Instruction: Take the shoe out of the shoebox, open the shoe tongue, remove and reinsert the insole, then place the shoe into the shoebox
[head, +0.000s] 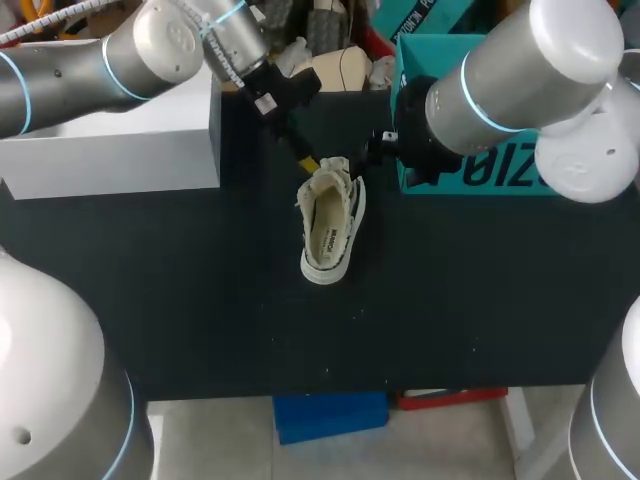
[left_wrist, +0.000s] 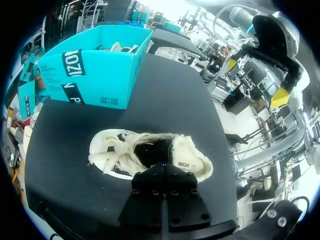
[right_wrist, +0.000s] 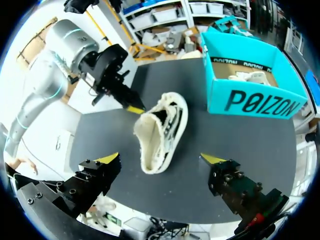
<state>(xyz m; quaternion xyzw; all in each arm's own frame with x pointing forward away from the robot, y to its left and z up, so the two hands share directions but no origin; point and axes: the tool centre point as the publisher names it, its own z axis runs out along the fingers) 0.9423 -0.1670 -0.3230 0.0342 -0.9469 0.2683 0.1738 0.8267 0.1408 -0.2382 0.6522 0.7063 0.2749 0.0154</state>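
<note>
Right gripper (right_wrist: 162, 158), fingers wide apart, faces the cream canvas shoe (head: 328, 225); left gripper (head: 308, 163), jaws together, sits at its laced end. I judge tongue-opening is in hand; next, pinch and lift the tongue.

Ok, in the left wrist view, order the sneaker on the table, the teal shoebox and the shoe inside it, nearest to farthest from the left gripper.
From the left gripper:
1. Sneaker, right at it.
2. Teal shoebox, ahead beyond the sneaker.
3. Second shoe, inside the box, behind its near wall.
</note>
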